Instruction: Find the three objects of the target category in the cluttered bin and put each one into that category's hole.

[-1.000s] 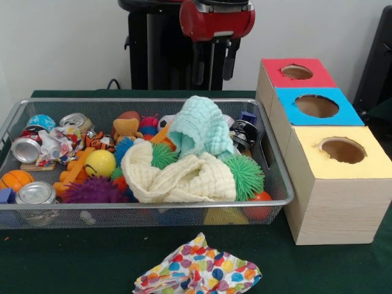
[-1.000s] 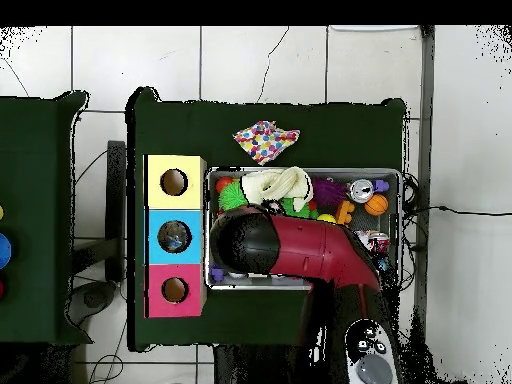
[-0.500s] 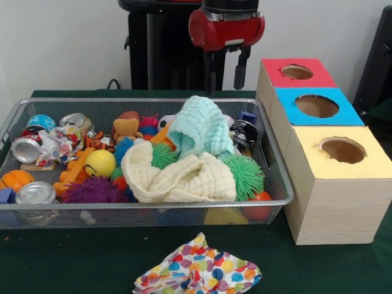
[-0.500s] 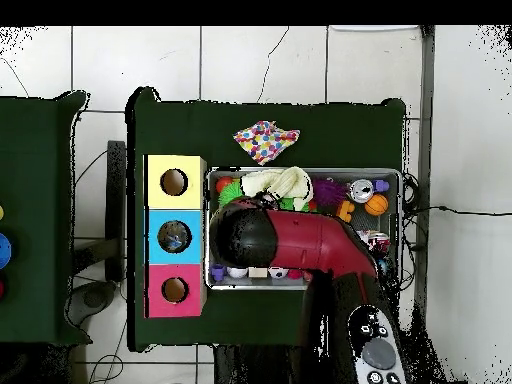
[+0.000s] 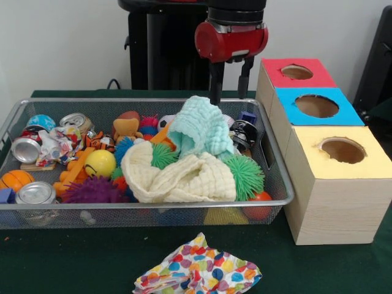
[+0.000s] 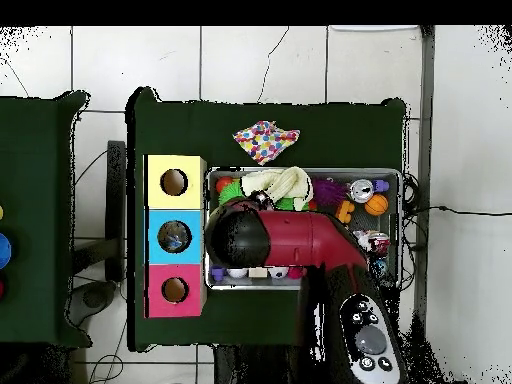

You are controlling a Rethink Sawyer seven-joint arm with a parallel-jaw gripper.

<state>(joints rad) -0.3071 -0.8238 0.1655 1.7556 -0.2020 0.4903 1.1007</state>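
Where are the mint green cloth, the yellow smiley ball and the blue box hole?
mint green cloth (image 5: 199, 125), front view, on its upper fold.
yellow smiley ball (image 5: 100, 163), front view, on its face.
blue box hole (image 5: 316, 106), front view, inside the round opening.

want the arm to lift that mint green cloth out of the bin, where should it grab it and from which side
Probably pinch the raised peak of the mint green cloth, coming straight down from above. It stands bunched up higher than the toys around it, behind the cream cloth, so the top fold is free to close on. The gripper hangs open just above and behind it.
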